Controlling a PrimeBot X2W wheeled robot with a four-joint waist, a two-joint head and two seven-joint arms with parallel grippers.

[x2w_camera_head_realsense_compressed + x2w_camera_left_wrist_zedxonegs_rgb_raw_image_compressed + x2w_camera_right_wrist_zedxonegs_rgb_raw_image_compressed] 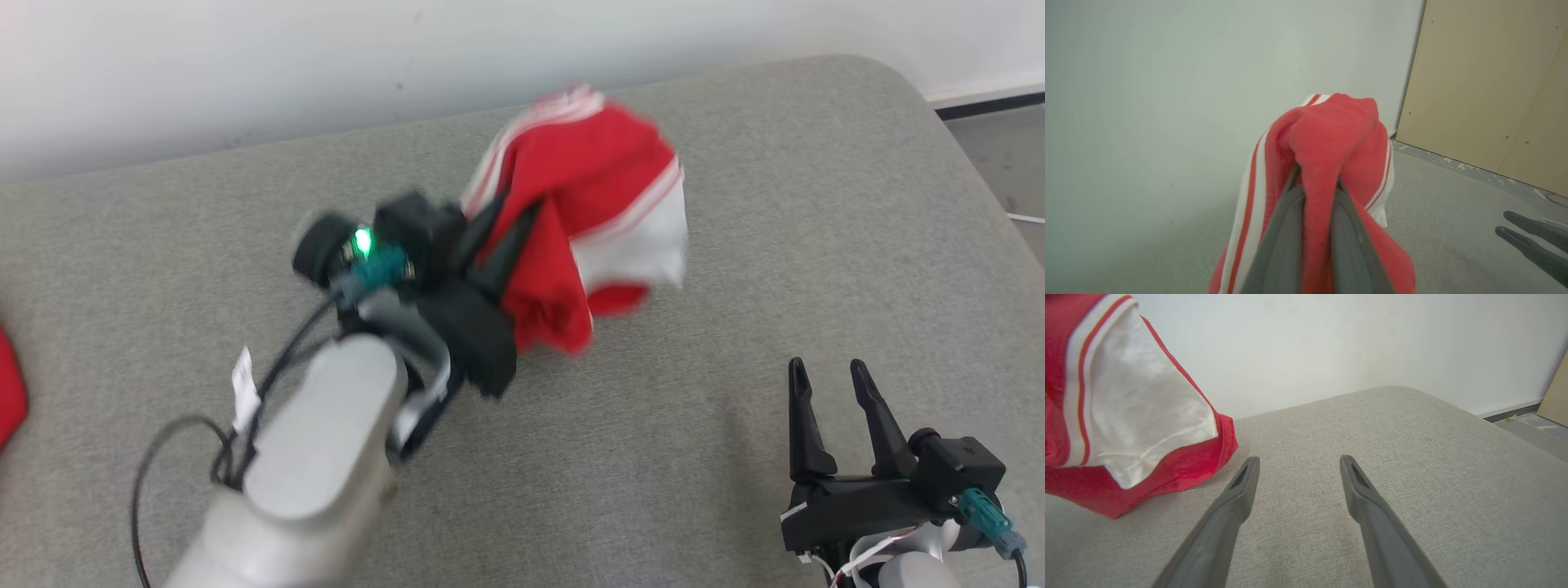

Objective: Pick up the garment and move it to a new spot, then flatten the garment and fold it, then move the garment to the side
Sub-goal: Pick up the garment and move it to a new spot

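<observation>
My left claw [510,224]: pinching a fold of the red-and-white garment [596,171], which is bunched and lifted over the middle of the grey cushion [735,457]. My right claw [829,371]: spread, empty, near the front right corner. I judge pickup done; placing, flattening, folding and the side move are left.

Grey fabric-covered counter [735,457], rounded corner, set against white wall [245,65]. Beige wooden panel [1486,81] beside wall. Red fabric piece [10,392] on counter's left.

You had a grey fabric pad [735,457] with a rounded far corner, set against a white wall [245,65]. A red cloth [8,392] lay at its left edge, cut off from sight. The lowest fold of the red-and-white garment [588,220] seemed to touch it.
</observation>
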